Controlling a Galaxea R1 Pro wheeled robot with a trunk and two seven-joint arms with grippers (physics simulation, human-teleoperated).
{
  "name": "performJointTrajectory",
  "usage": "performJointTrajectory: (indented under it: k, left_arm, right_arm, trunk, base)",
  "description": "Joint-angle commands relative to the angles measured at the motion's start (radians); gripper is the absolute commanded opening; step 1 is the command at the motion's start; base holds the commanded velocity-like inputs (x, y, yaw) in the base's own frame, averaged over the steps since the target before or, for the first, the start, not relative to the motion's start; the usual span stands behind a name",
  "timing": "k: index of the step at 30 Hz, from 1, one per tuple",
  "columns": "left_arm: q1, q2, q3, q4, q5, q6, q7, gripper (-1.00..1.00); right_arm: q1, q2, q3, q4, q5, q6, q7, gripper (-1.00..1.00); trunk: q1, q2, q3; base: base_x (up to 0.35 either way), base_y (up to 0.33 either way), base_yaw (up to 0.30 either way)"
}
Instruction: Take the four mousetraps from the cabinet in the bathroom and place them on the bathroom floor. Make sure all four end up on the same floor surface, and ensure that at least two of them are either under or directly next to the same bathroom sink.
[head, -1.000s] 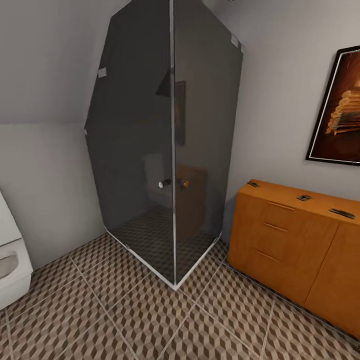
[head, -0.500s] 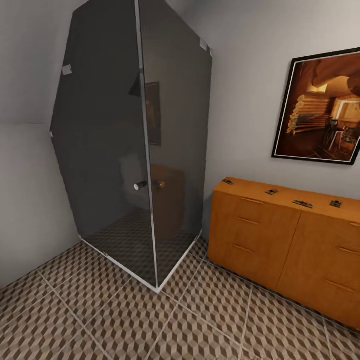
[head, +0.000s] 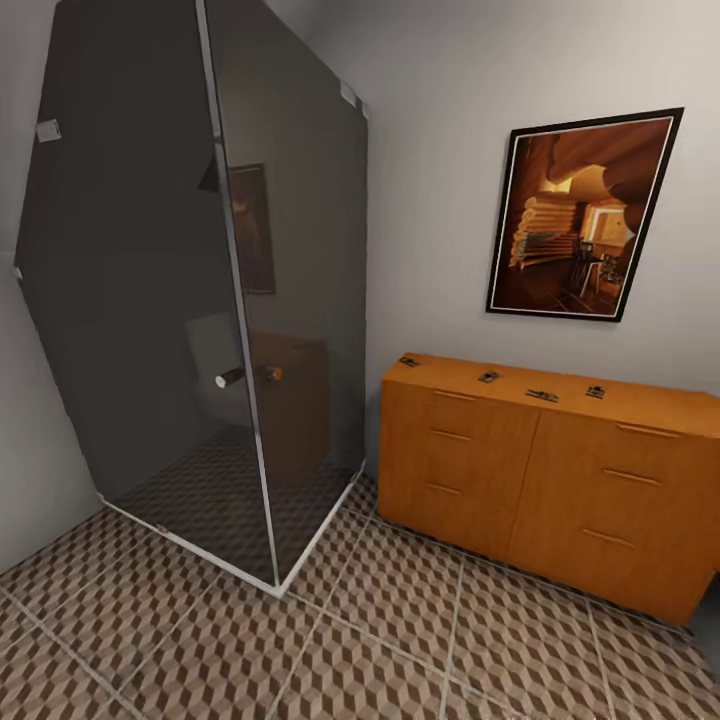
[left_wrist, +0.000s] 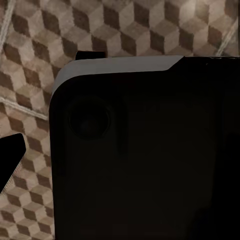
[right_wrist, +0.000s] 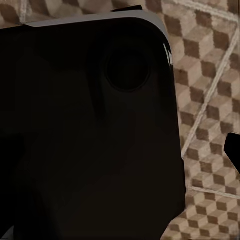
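The orange-brown cabinet (head: 540, 480) stands against the back wall at the right of the head view. Several small dark mousetraps lie spread along its top, among them one near the left end (head: 408, 361), one further right (head: 488, 377) and one near the middle (head: 542, 395). The cube-patterned bathroom floor (head: 400, 620) runs in front of it. The bathroom sink is out of view. In the left wrist view a dark fingertip (left_wrist: 10, 157) shows over the tiles beside a dark part of the robot's body (left_wrist: 150, 160). The right wrist view shows a dark fingertip (right_wrist: 233, 150) likewise.
A tall dark-glass shower enclosure (head: 200, 300) with a small knob handle (head: 230, 378) fills the left, its corner reaching the floor close to the cabinet's left end. A framed picture (head: 580, 215) hangs on the wall above the cabinet.
The head camera has swung to the right: the shower has slid leftward in the picture and nearly the whole cabinet and the picture now show. Nothing in the room has moved.
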Motion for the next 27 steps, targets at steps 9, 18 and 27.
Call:
performJointTrajectory:
  k: [9,18,27]
  left_arm:
    - [0.000,-0.001,0.000,0.001,0.003,-0.001,0.000,1.00]
    - [0.000,-0.002,-0.002,0.001,0.002,-0.001,0.000,1.00]
    - [0.000,-0.002,-0.003,0.000,0.001,-0.001,0.000,1.00]
  right_arm:
    - [0.000,0.000,-0.005,0.000,-0.007,-0.003,0.000,1.00]
    - [0.000,0.000,-0.005,0.000,-0.006,-0.002,0.000,1.00]
    - [0.000,0.000,-0.003,0.000,-0.005,-0.001,-0.005,1.00]
  trunk:
    - [0.000,0.000,0.002]
    - [0.000,0.000,0.005]
    - [0.000,0.000,0.005]
  base:
    - [0.000,0.000,-0.295]
    - [0.000,0.000,-0.285]
    - [0.000,0.000,-0.064]
